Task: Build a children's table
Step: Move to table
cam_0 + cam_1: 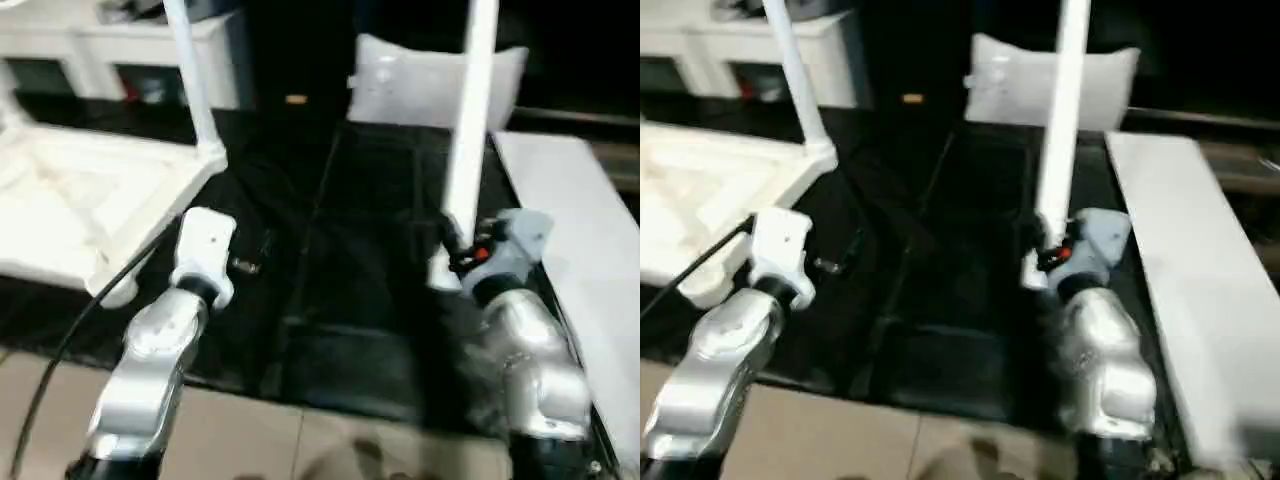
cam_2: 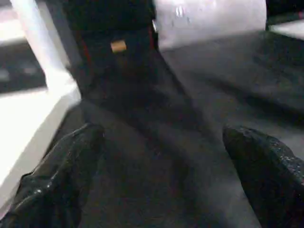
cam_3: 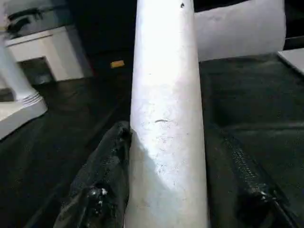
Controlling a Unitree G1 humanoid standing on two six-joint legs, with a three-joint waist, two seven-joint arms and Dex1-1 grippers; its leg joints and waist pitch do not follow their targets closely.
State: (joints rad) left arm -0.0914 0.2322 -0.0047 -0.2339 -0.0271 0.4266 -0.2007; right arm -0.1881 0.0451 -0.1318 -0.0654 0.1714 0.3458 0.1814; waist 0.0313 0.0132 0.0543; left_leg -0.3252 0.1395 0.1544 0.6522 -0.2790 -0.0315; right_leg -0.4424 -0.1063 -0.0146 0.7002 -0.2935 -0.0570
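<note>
A black mat (image 1: 350, 300) covers the work table. The upturned tabletop (image 1: 80, 200) lies at my left with two legs (image 1: 195, 90) socketed. My right end effector (image 1: 455, 255) grips another leg (image 1: 470, 130) upright; my left end effector (image 2: 156, 180) gapes empty. Two legs remain, I judge.

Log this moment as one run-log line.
right gripper: shut on loose leg, upright | left gripper: open, empty | tabletop: upside down, two legs fitted

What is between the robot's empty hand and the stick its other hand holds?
Only bare black mat lies between the left gripper and the held leg, seen in the left eye view.
</note>
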